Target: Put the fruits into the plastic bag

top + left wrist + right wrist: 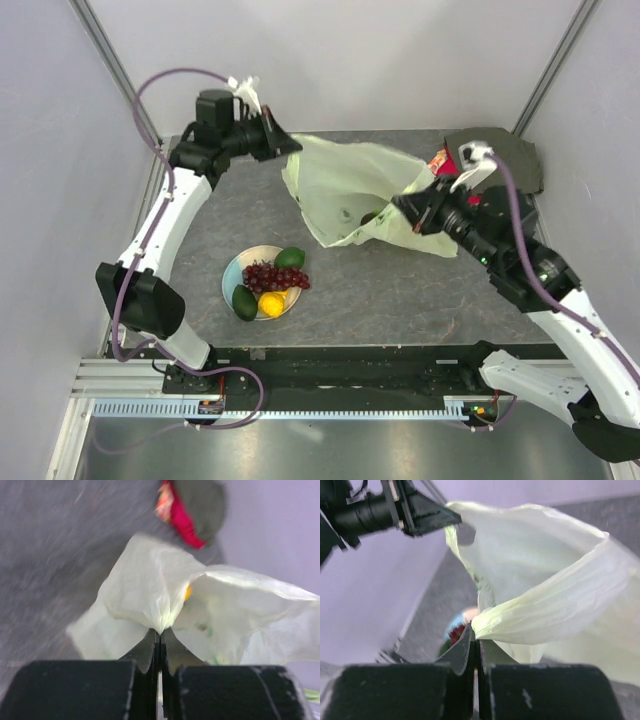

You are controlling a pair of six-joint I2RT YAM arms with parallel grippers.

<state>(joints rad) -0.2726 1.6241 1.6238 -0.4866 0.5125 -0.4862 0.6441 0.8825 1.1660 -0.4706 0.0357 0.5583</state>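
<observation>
The pale green plastic bag (pixel 360 190) is stretched across the back of the table between both grippers. My left gripper (pixel 292 146) is shut on its far-left edge, and the film bunches at the closed tips (pixel 160 631). My right gripper (pixel 402 206) is shut on the bag's near-right edge (pixel 476 638). A dark round shape (pixel 368 217) shows inside the bag, and an orange spot (pixel 187 592) shows through the film. On the plate (pixel 226 283) lie a grape bunch (pixel 275 277), two avocados (pixel 291 258) (pixel 244 302) and a lemon (pixel 271 304).
A dark green and red cloth (pixel 510 160) lies at the back right corner, just behind the bag. The plate sits near the front left, between the two arms. Pale walls close in the table on three sides.
</observation>
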